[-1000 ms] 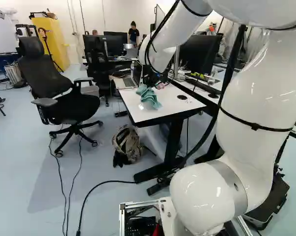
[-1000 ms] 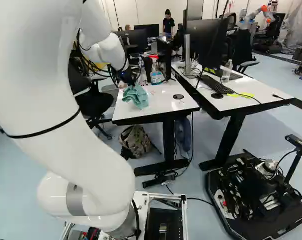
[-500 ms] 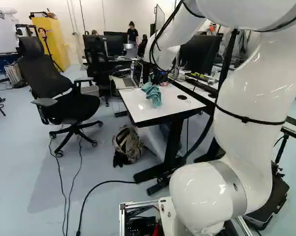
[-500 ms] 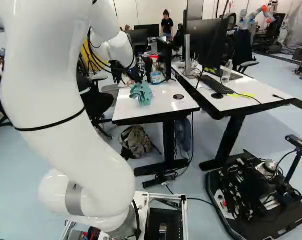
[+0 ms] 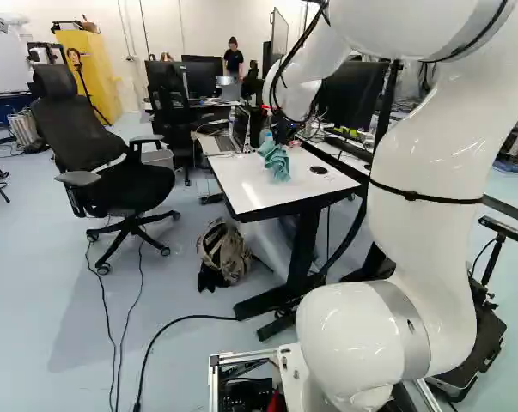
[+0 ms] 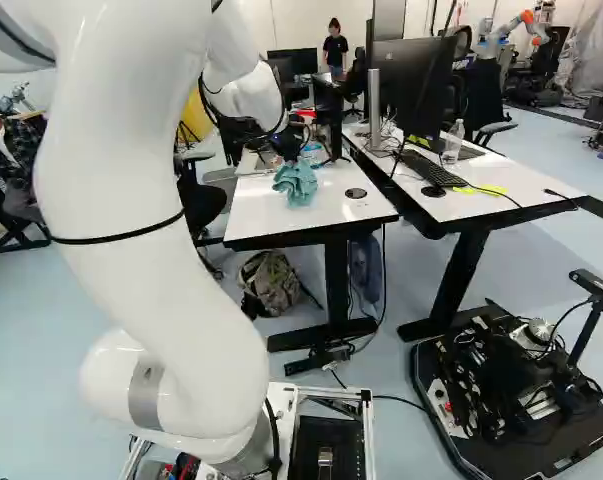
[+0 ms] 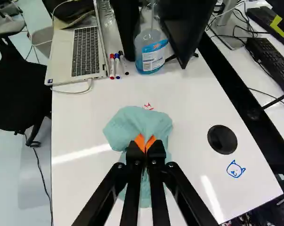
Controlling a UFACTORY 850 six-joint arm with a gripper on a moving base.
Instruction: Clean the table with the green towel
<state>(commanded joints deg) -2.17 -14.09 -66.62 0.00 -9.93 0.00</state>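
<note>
Towel (image 7: 123, 126) shifted, pinched between 2 fingers (image 7: 140, 141).

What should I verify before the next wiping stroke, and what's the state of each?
1. Pincer shut on the towel: ok, cloth is bunched between the pads.
2. Towel pressed against the table: cannot tell, its underside is hidden.
3. Red mark wiped off: not ok, it shows just ahead of the towel's edge.
4. Blue drawing wiped off: not ok, it shows beside the black disc, away from the towel.
5. Bottle and markers clear of the towel: ok, bare tabletop lies between.
6. Laptop and its white cable clear of the towel: ok, neither touches it.
</note>
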